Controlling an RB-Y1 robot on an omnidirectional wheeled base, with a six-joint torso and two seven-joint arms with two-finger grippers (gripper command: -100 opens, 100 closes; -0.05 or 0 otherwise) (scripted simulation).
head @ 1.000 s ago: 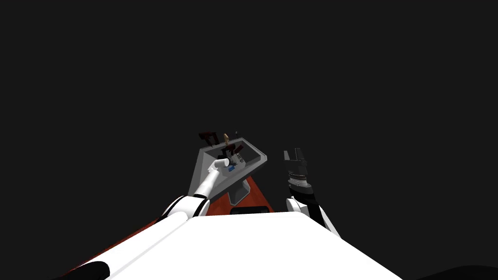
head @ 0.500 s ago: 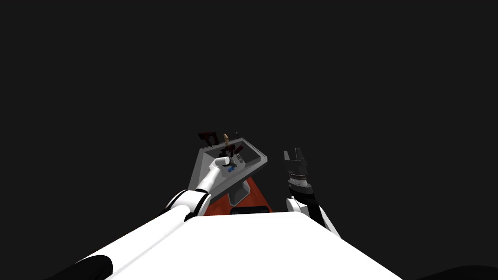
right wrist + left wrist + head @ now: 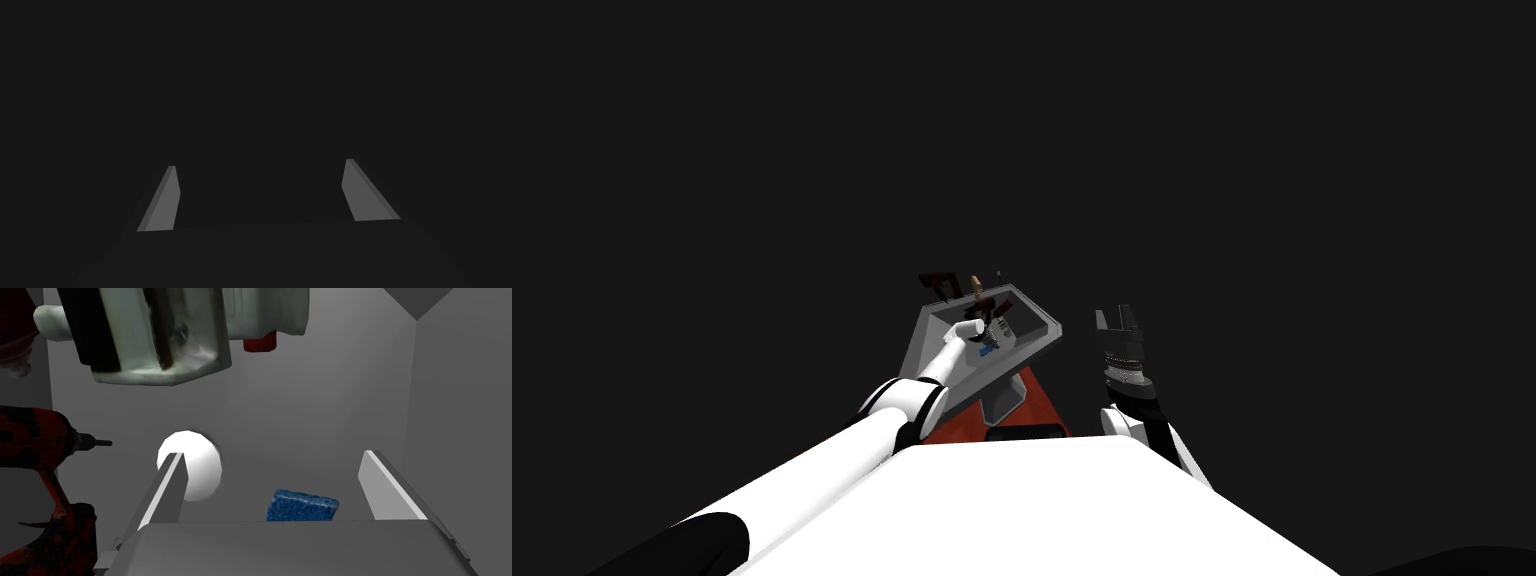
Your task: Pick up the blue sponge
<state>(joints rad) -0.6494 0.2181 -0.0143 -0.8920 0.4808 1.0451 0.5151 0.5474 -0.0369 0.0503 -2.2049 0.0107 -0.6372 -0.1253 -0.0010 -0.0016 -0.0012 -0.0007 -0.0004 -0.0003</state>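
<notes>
You see a sponge (image 3: 302,506) in mottled deep blue, a plain grey basin (image 3: 310,408), a glossy white ball (image 3: 202,468), a drill (image 3: 35,443) blotched red and black, a worn off-white box (image 3: 165,343) with black stripes, a small red cap (image 3: 260,342)

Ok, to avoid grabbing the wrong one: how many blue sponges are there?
1. The blue sponge lies on the grey basin floor between the open left tool's fingers; others could hide beneath the tool's body.

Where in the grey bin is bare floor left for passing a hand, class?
Bare floor of the grey bin stretches between the white ball, the blue speckled sponge and the plain grey side wall. It is crowded by the white-and-black block and the red-and-black power drill.
</notes>
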